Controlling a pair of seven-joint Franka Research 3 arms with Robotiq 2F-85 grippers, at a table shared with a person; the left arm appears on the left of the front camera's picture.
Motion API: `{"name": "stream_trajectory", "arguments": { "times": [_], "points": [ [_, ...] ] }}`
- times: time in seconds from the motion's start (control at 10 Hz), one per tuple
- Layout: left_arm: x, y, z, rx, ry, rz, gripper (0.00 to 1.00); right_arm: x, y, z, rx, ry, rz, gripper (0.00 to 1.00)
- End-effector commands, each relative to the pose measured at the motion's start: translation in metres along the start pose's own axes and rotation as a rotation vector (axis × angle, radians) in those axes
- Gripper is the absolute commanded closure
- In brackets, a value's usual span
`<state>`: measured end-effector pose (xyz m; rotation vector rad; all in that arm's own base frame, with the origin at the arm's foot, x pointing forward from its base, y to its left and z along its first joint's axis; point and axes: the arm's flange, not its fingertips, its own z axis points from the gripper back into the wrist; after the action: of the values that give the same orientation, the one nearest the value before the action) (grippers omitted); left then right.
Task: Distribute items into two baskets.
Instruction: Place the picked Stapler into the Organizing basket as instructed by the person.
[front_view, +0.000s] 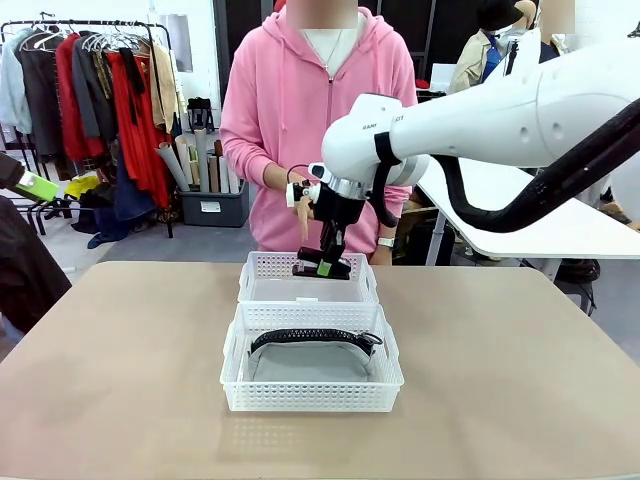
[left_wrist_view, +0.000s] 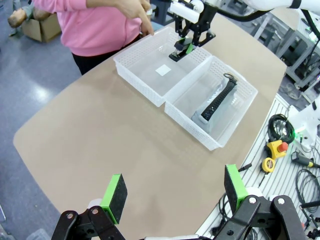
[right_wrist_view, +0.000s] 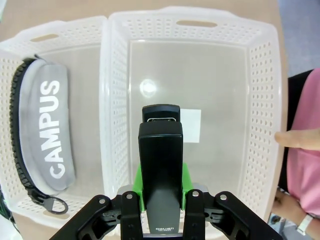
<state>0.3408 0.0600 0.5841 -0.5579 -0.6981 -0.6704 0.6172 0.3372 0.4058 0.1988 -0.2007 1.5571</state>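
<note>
The left gripper (left_wrist_view: 172, 192) is seen wide open and empty above the near table (left_wrist_view: 100, 145). In the nearer basket (front_view: 310, 395) the grey pouch (front_view: 312, 355) is already laid. Beyond it, the stapler (right_wrist_view: 160, 170) is clamped between the fingers of the right gripper (front_view: 326, 262) and held just above the farther basket (front_view: 262, 285), over its white label (right_wrist_view: 190, 125). The placing step seems to be in hand; next, a lowering and an opening of the jaws is probably needed. A person's hand (right_wrist_view: 295, 138) is pointed at the far rim.
</note>
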Motion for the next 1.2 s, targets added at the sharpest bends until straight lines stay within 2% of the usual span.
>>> {"name": "stream_trajectory", "arguments": {
  "times": [0.0,1.1],
  "points": [
    [0.000,0.000,0.000,-0.011,-0.014,0.000,0.00,0.010,-0.013,-0.008,-0.007,0.038,-0.028,1.00],
    [0.000,0.000,0.000,-0.011,-0.014,0.000,0.00,0.005,-0.035,-0.055,0.051,0.066,-0.052,1.00]
  ]
}}
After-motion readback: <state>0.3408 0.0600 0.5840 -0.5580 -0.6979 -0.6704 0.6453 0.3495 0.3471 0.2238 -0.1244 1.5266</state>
